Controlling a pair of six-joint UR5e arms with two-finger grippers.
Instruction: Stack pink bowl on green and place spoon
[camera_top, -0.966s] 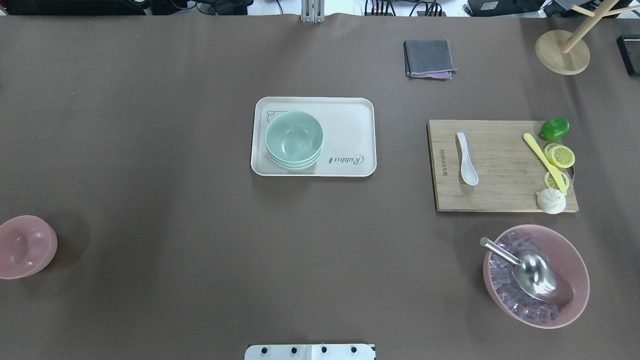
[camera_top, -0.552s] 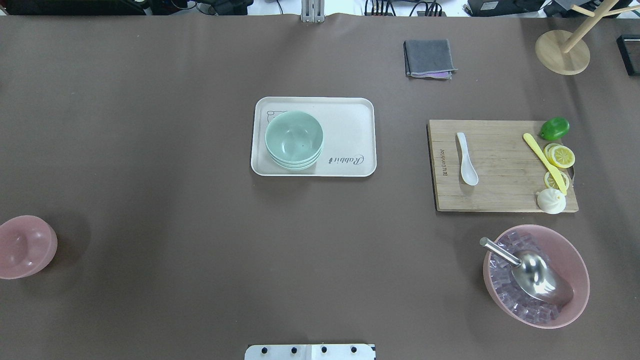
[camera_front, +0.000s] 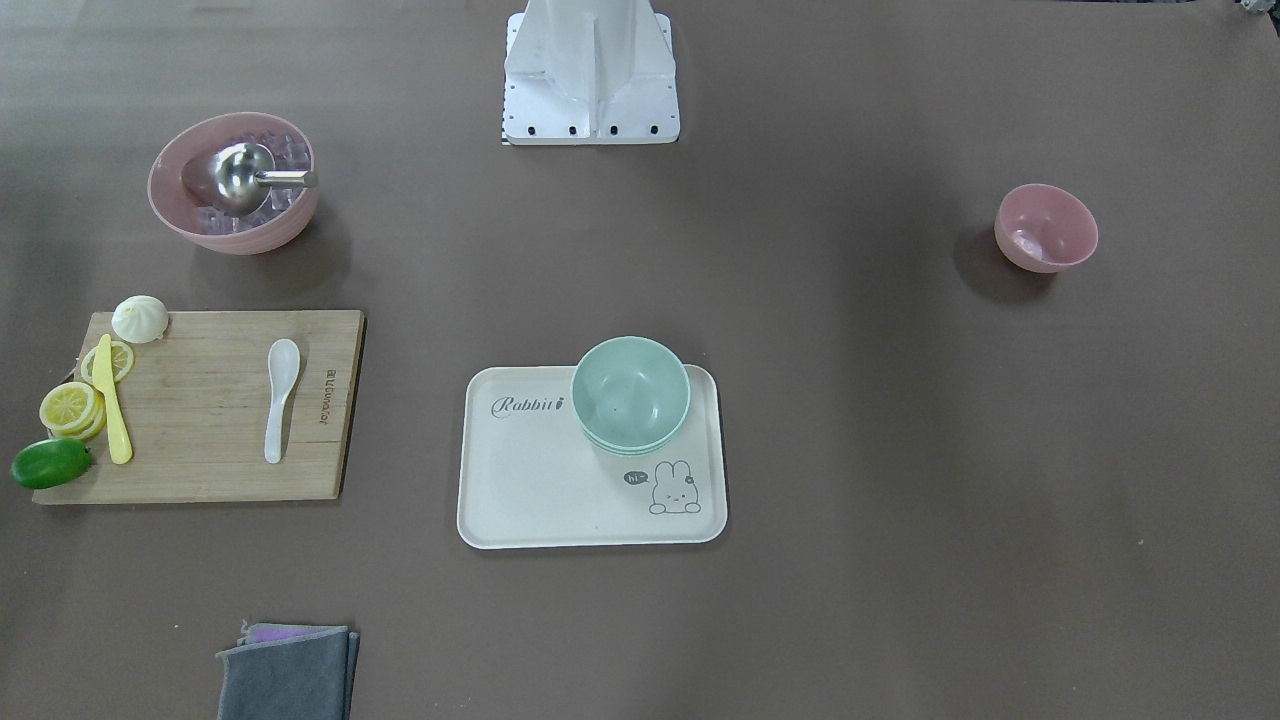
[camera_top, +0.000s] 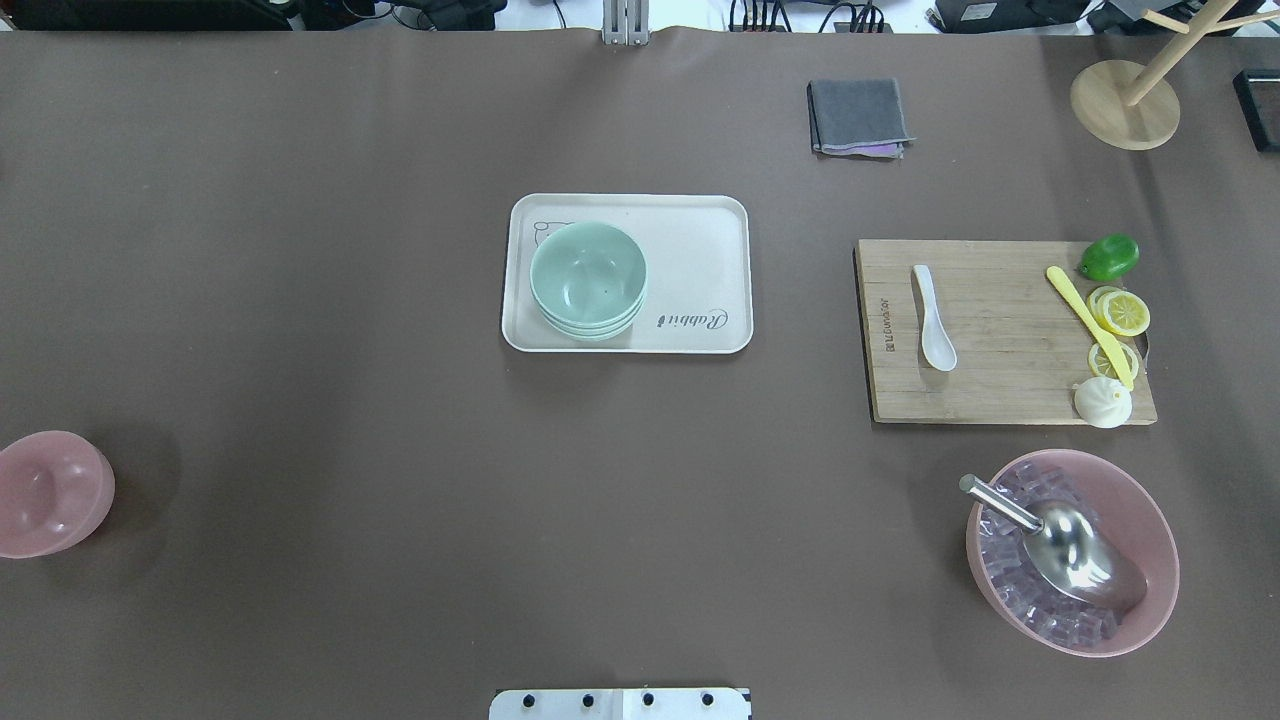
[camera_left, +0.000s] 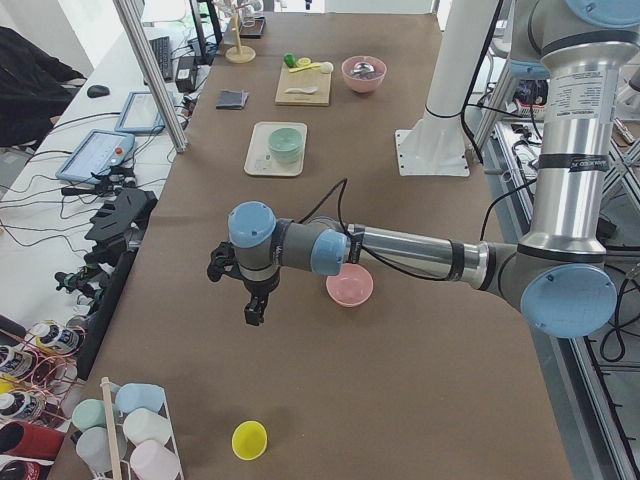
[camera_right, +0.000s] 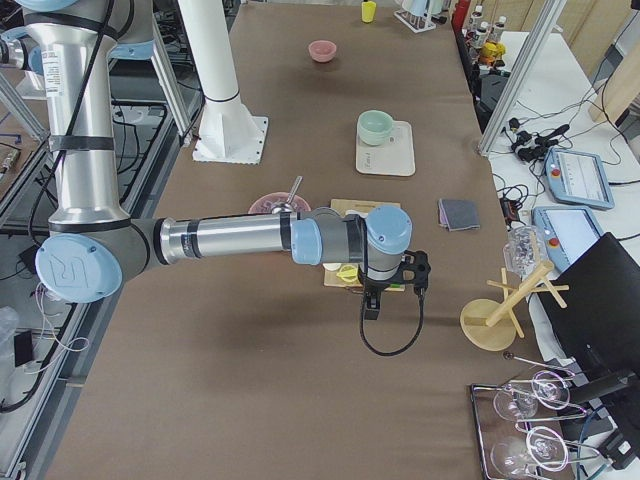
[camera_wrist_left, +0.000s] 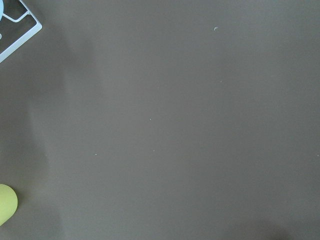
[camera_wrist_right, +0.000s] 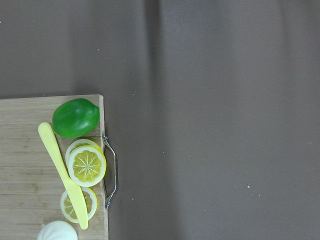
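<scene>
- Left gripper (camera_left: 251, 316) hangs over the table (camera_top: 300, 250) beyond the pink bowl (camera_top: 50, 493); open, holding nothing
- The pink bowl sits upright at the near left, apart from everything
- Near right, a larger pink bowl (camera_top: 1158, 530) of ice holds a metal scoop (camera_top: 1075, 560)
- The white spoon (camera_top: 932, 318) lies on the cutting board (camera_top: 1000, 390), wide end toward the robot
- Right gripper (camera_right: 368, 311) hangs by that board; it is open and empty
- Stacked green bowls (camera_top: 588, 277) stand on the tray (camera_top: 700, 250), left part
- Grey cloth (camera_top: 858, 115) lies farthest
</scene>
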